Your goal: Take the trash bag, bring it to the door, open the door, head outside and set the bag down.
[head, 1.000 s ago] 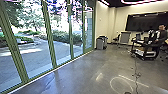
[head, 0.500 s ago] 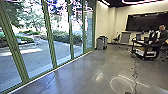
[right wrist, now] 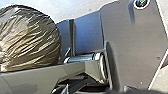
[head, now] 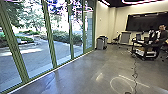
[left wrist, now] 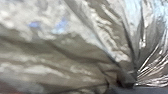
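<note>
1. Head view, setting. Room with a grey, glossy floor (head: 80, 72), reflecting light; pale walls (head: 113, 18); pink strip light (head: 140, 2) at the upper right of the frame.
2. Head view, left half. Tall glass panes in green frames (head: 51, 40), running from the lower left towards the centre. Beyond the glass: paved ground (head: 37, 53), shrubs (head: 60, 36) and trees (head: 35, 13) in sunlight.
3. Head view, right of centre. Grey bins (head: 101, 43), standing near the end of the glazing; beside them, towards the right, a dark chair (head: 116, 39) and an upright grey panel (head: 125, 38).
4. Head view, right edge. Wide black board (head: 147, 22) on the wall; below it, a dark cart (head: 141, 46) on casters, white item (head: 148, 53) on its lower shelf. One person (head: 161, 36), at the cart.
5. Head view, lower right. Thin dark cable (head: 135, 68), lying on the floor from the cart down to the bottom of the frame; curved streak of light (head: 111, 83) beside it.
6. Left wrist view. Trash bag (left wrist: 75, 55), glossy, brownish-grey, very close; folds drawn together into a tight gather. Left jaws: wide or narrow, cannot tell.
7. Right wrist view. The same bag, rounded and full, creased, near the robot's own plate and jointed bar. Right jaws: state cannot be told.
</note>
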